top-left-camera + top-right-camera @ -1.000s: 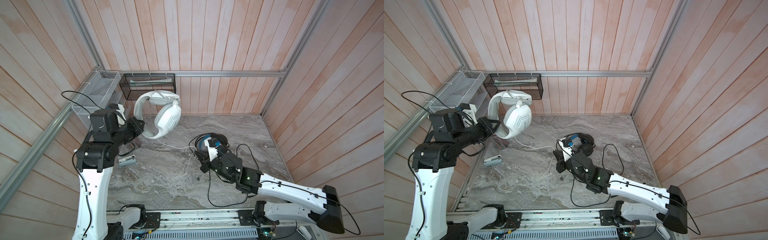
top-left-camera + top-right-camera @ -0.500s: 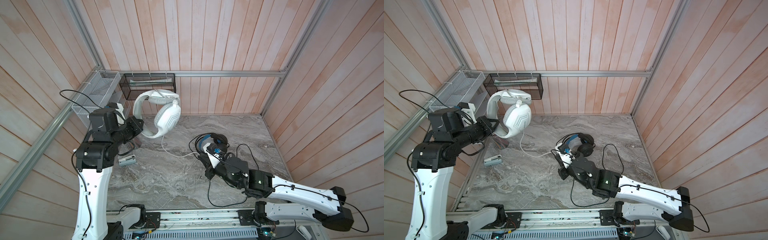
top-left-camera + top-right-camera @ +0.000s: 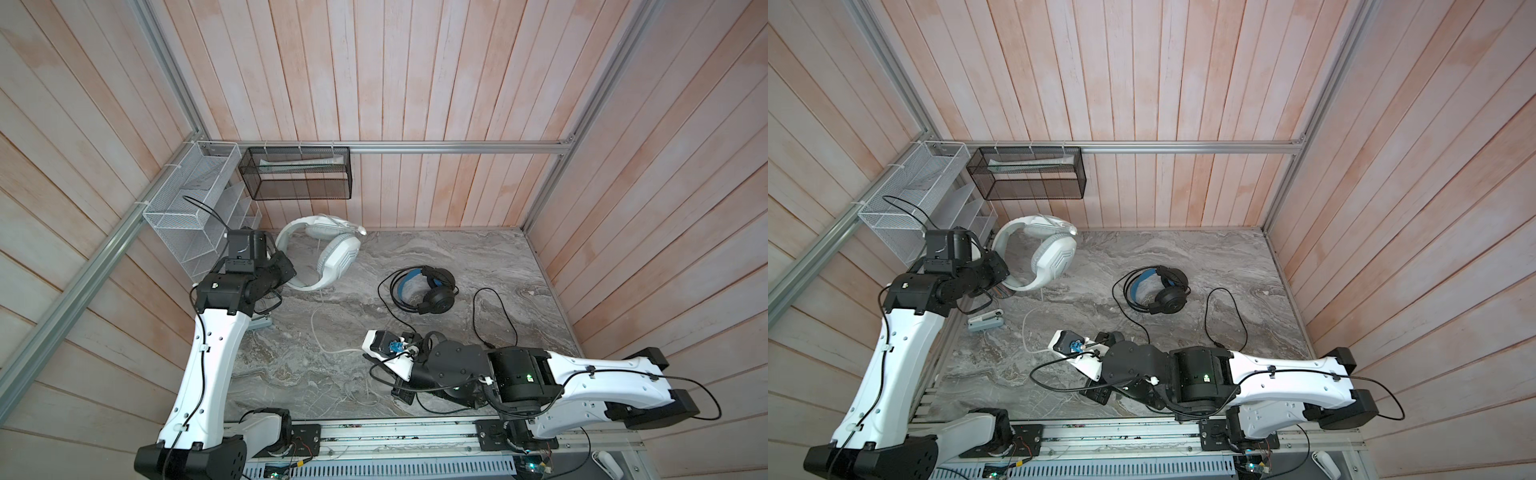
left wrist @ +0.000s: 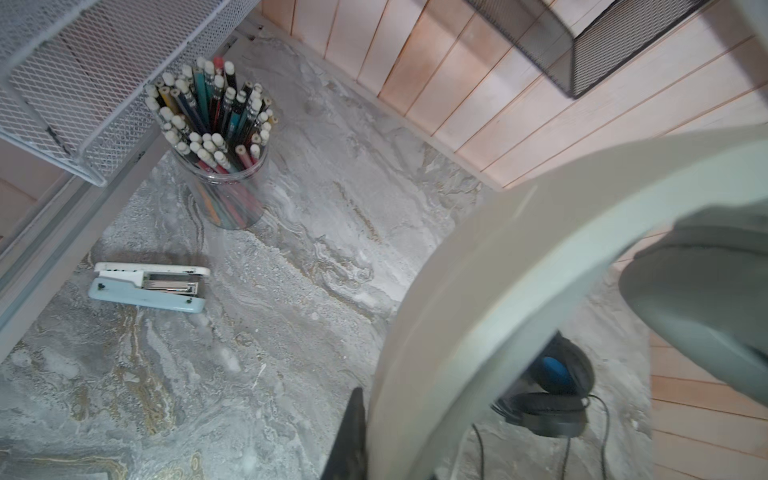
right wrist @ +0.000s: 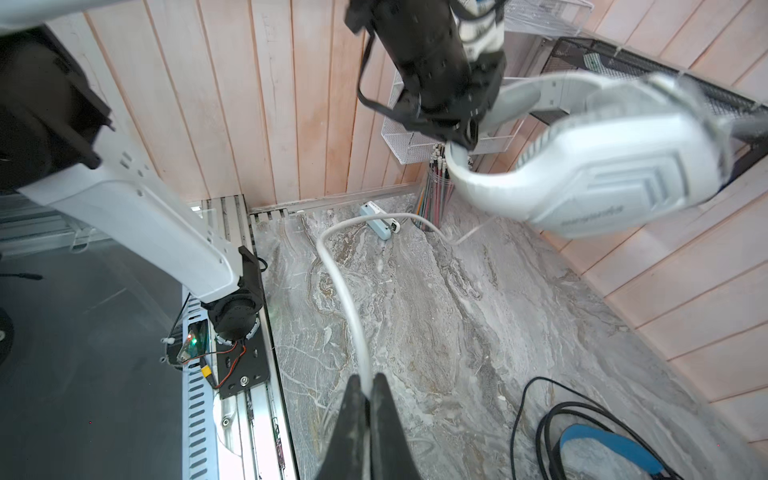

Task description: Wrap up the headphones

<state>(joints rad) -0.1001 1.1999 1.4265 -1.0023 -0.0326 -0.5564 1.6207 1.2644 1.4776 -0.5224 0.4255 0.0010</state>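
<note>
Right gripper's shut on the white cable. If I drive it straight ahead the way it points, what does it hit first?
Likely the stapler by the wall, with the pencil cup just beside it. The right gripper may be angled down enough to touch the table first; depth is unclear.

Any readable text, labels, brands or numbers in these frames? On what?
White headset, earcup edge: grey brand lettering, upside down in the right wrist view, too blurred to read.
Stapler: no legible text.
Nothing else readable in any view.
</note>
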